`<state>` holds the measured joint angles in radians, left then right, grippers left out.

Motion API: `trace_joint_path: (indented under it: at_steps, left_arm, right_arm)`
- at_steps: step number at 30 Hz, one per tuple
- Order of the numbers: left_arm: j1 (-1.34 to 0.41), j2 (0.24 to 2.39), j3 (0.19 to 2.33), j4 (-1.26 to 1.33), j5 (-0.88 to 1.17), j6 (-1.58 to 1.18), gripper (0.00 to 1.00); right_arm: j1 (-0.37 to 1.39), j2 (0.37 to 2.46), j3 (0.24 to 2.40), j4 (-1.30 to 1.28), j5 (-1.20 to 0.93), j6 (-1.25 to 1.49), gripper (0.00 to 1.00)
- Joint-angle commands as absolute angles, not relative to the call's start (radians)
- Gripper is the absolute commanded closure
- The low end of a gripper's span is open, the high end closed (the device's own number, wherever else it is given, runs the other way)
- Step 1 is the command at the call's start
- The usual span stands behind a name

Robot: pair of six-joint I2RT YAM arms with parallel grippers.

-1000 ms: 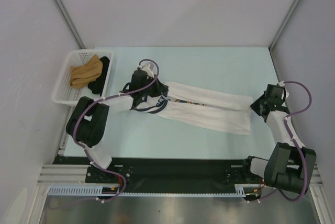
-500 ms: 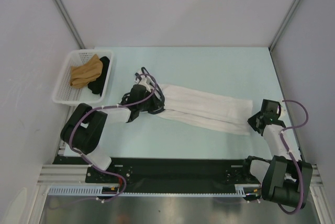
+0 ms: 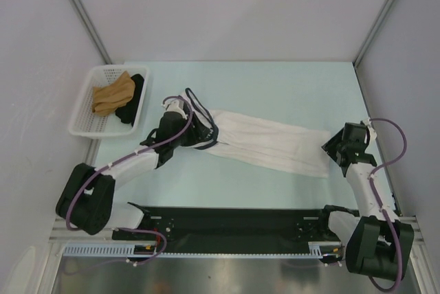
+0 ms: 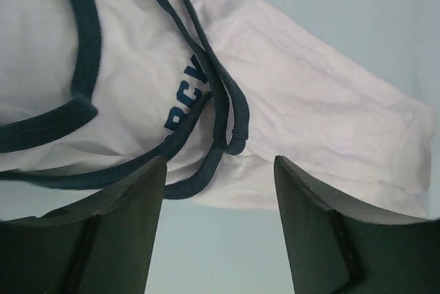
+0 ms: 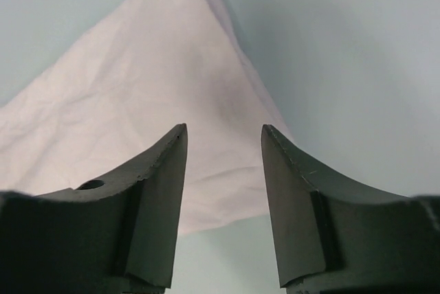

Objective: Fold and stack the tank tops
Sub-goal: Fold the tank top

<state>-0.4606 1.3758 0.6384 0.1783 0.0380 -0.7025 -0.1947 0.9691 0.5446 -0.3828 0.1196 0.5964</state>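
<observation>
White cloth is lying in one long strip across the middle of the bench (image 3: 275,88). The tank top (image 3: 265,141) is looking folded lengthwise only, so cross folds and stacking are waiting. By the right edge the right claw (image 5: 223,128) is gaping over the hem corner, gripping nothing. The left claw (image 4: 220,160) is gaping likewise over the navy straps. A basket (image 3: 86,112) is sitting at the far left corner.
</observation>
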Motion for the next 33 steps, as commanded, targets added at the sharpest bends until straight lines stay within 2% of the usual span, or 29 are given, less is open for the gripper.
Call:
trace_joint_path:
  at_steps: [1, 8, 10, 15, 19, 24, 28, 33]
  left_arm:
    - [-0.468, 1.258, 0.673, 0.008, -0.087, -0.704, 0.31]
    - [-0.468, 1.177, 0.584, -0.175, -0.259, -0.905, 0.20]
    - [-0.463, 1.196, 0.587, -0.201, -0.265, -0.968, 0.12]
    - [-0.419, 1.352, 0.629, -0.215, -0.218, -1.045, 0.14]
    - [-0.373, 1.500, 0.699, -0.180, -0.180, -1.042, 0.16]
    - [-0.302, 1.673, 0.880, -0.207, -0.166, -1.020, 0.20]
    - [-0.262, 1.808, 1.052, -0.238, -0.146, -0.993, 0.27]
    - [-0.244, 2.064, 1.435, -0.382, -0.175, -0.939, 0.27]
  right_arm:
    - [-0.147, 1.052, 0.632, -0.338, 0.095, 0.494, 0.47]
    - [-0.049, 1.326, 0.850, -0.405, 0.199, 0.437, 0.43]
    - [-0.020, 1.371, 0.905, -0.419, 0.235, 0.440, 0.36]
    - [0.054, 1.492, 1.003, -0.480, 0.455, 0.452, 0.36]
    - [0.041, 1.587, 1.054, -0.505, 0.465, 0.463, 0.39]
    - [0.054, 1.692, 1.066, -0.541, 0.454, 0.456, 0.39]
    - [0.089, 1.744, 1.069, -0.601, 0.453, 0.459, 0.39]
    - [0.110, 1.720, 1.009, -0.629, 0.365, 0.433, 0.40]
